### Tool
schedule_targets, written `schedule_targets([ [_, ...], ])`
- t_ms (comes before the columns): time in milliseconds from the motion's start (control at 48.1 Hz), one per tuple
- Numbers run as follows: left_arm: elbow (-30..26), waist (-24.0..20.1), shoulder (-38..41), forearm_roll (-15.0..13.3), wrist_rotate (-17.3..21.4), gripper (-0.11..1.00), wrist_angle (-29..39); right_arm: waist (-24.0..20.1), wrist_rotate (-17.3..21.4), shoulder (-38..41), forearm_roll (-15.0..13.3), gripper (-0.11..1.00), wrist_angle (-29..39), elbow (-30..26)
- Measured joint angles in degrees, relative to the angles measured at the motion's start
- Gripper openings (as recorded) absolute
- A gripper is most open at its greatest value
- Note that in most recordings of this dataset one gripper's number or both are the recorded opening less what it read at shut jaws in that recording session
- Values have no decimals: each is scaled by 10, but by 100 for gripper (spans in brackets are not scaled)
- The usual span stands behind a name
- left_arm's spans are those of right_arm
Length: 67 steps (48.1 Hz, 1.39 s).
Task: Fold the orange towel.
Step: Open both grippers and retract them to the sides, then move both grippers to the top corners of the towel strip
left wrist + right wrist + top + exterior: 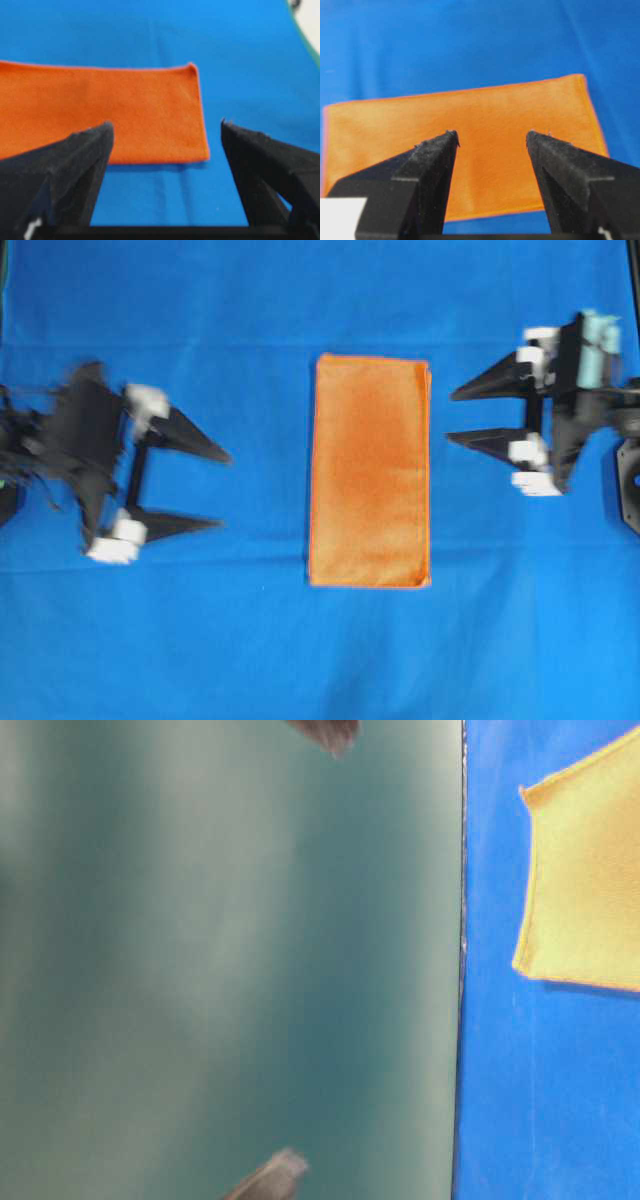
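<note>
Overhead exterior view: the orange towel (370,471) lies flat in the middle of a desk (200,640) covered in blue cloth. It forms a tall, narrow rectangle, and a second hem line shows along its right edge near the top corner, which suggests it is already doubled over once. The left gripper (224,489) sits to the left of the towel, apart from it, its two black fingers spread wide with nothing between them. The right gripper (453,416) sits to the right, also clear of the cloth, spread wide and empty.

Left wrist view: the towel's end and one corner appear beyond the open fingertips (106,129), with bare blue desk between them and the cloth.

Right wrist view: the towel fills the middle ground past the parted gripper (492,135), smooth and unwrinkled.

Table-level view: mostly a blurred teal surface; a corner of the towel shows at the right.

Judging by the shape, one fold looks finished. Whether a further fold is wanted cannot be told from the task wording.
</note>
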<state>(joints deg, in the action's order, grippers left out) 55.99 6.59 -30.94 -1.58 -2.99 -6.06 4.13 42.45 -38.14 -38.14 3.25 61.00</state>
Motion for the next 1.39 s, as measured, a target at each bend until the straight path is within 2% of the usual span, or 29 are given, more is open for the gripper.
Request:
schedule_targets([
  [145,60,-11,-67,-1,0,82,-32,-7,8,-64,2,60,-10,40],
  [333,114,-34,-118,-1,0,82,-54,-7,9,-97,13,60,-27,76],
  [790,115,-52,-85,-1,-3,82,-90,32,9,-91,21,60,-36,76],
  [998,77,-80,4,0,2,81,-153,77,9,-41,21,60,-36,48],
  [1268,-20,-153,173,-1,37,81,-158,174,3,98,11,60,-33,4],
  [1393,-64,-193,258,-1,45,81,-159,206,3,173,-6,60,-35,-18],
])
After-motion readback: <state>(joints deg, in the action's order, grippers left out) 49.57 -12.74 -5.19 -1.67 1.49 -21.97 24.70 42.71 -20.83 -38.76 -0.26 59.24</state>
